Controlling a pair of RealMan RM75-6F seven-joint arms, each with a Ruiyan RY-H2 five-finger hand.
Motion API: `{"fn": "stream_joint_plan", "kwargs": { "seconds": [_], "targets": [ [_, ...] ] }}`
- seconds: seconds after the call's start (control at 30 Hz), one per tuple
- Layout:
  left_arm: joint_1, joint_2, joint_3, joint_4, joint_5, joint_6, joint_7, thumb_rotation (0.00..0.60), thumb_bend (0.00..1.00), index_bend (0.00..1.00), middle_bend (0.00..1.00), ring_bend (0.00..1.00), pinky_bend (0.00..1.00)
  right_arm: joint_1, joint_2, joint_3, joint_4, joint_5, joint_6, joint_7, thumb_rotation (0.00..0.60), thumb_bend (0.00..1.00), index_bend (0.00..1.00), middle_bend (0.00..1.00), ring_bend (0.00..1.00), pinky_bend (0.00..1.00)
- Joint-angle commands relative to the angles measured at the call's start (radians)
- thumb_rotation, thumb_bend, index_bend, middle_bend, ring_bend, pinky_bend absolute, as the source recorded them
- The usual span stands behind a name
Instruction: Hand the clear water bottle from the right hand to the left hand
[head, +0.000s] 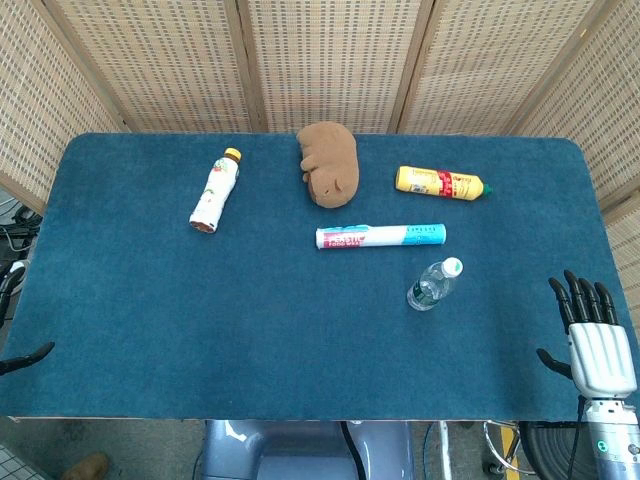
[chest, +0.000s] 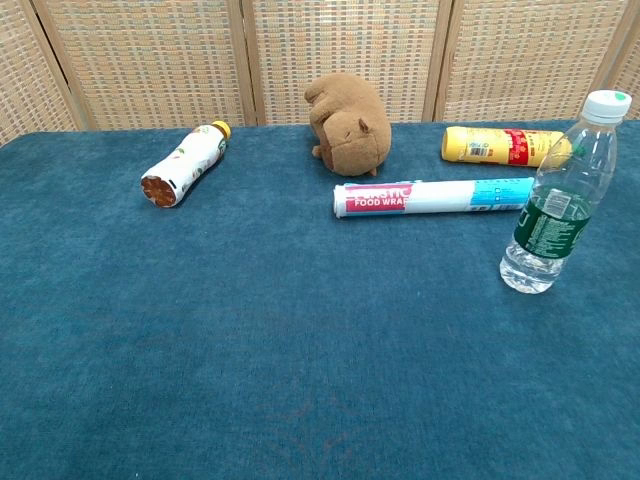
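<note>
White-backed right robot hand (head: 598, 335) raised at the blue felt table's (head: 200, 330) near right edge, dark fingers straight and spread, holding nothing, clear plastic water bottle (head: 434, 285) upright well left of it, left hand's dark fingertip (head: 28, 357) barely visible, state unclear.

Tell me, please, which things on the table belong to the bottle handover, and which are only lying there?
For the job:
- clear water bottle, standing upright, not held
- right hand, open, beside the table's edge
- left hand, only a dark tip visible

Only lying there:
- brown plush toy
- yellow bottle
- white bottle with yellow cap
- food wrap roll
</note>
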Motion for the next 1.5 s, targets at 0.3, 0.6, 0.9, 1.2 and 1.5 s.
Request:
{"fn": "stream_joint_plan", "kwargs": {
  "seconds": [0.3,0.6,0.9,1.2,1.5],
  "targets": [
    [-0.003,-0.009,-0.005,0.008,-0.014,-0.011,0.012,0.6,0.0,0.0,0.0,0.0,0.0,0.08,0.083,0.06,-0.091,-0.016,-0.092,0.091,0.6,0.0,0.0,0.0,0.0,0.0],
    [-0.007,-0.014,-0.017,0.013,-0.006,0.007,0.024,0.6,0.0,0.0,0.0,0.0,0.0,0.278,0.318,0.141,-0.277,0.097,-0.472,0.285,0.6,0.0,0.0,0.0,0.0,0.07],
    [-0.02,-0.021,-0.027,0.014,-0.033,-0.024,0.043,0.6,0.0,0.0,0.0,0.0,0.0,0.481,0.339,0.188,-0.312,0.3,-0.717,0.153,0.6,0.0,0.0,0.0,0.0,0.12],
    [-0.023,-0.021,-0.032,0.021,-0.052,-0.036,0.04,0.6,0.0,0.0,0.0,0.0,0.0,0.643,0.255,0.141,-0.287,0.563,-0.786,-0.071,0.6,0.0,0.06,0.09,0.13,0.33],
    [-0.024,-0.023,-0.035,0.027,-0.059,-0.04,0.036,0.6,0.0,0.0,0.0,0.0,0.0,0.707,0.194,0.11,-0.265,0.678,-0.744,-0.151,0.6,0.05,0.16,0.18,0.22,0.45]
  ]
}}
